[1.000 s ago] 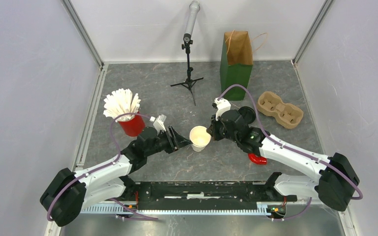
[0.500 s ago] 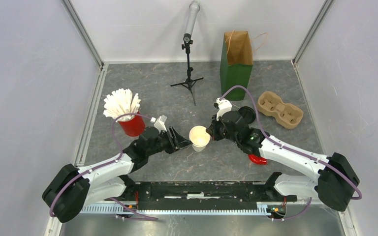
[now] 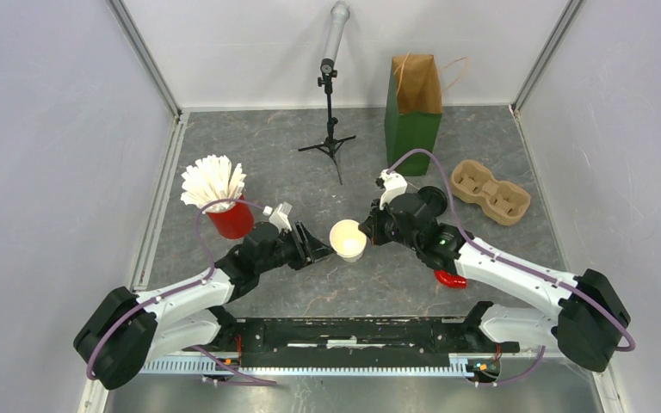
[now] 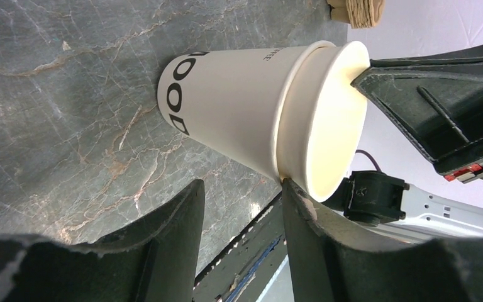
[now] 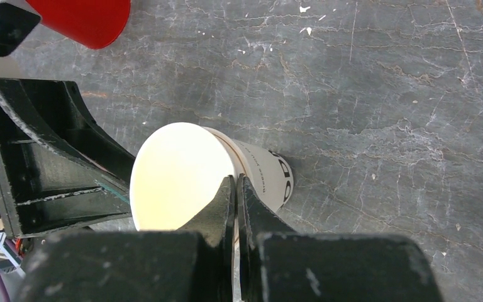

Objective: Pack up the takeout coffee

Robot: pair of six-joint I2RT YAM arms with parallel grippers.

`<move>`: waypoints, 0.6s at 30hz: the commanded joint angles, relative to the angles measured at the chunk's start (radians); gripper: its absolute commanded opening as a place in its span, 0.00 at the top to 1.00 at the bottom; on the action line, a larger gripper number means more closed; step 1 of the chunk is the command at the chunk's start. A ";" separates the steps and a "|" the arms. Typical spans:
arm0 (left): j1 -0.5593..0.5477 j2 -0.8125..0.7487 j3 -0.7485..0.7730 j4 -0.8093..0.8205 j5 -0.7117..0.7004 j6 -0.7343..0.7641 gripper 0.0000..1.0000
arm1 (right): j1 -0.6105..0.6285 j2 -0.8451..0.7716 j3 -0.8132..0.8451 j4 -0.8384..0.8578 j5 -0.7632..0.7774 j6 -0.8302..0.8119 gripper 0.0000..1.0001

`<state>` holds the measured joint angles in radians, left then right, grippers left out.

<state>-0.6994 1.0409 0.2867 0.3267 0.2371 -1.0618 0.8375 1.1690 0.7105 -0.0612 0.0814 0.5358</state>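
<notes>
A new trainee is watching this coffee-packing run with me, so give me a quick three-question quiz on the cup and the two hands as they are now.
1. True or false: the paper cup has a lid on it.
2. The left hand is: A open; B shut on the cup; C out of view.
3. Fill in: the ___ hand pinches the cup's rim.
Key: 1 false; 2 A; 3 right hand.

Cream cup point(image 3: 348, 239), green bag point(image 3: 412, 133)
</notes>
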 commanded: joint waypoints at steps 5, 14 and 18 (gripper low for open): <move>-0.009 -0.009 0.016 -0.020 -0.033 -0.010 0.45 | 0.011 -0.041 0.030 0.086 -0.063 0.049 1.00; -0.019 -0.017 0.027 -0.020 -0.029 -0.013 0.45 | 0.011 -0.024 0.030 0.101 -0.078 0.060 1.00; -0.025 -0.023 0.047 -0.021 -0.027 -0.009 0.45 | 0.012 -0.006 0.039 0.098 -0.110 0.057 1.00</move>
<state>-0.7124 1.0348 0.2871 0.2840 0.2268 -1.0618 0.8379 1.1564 0.7105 -0.0376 0.0360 0.5636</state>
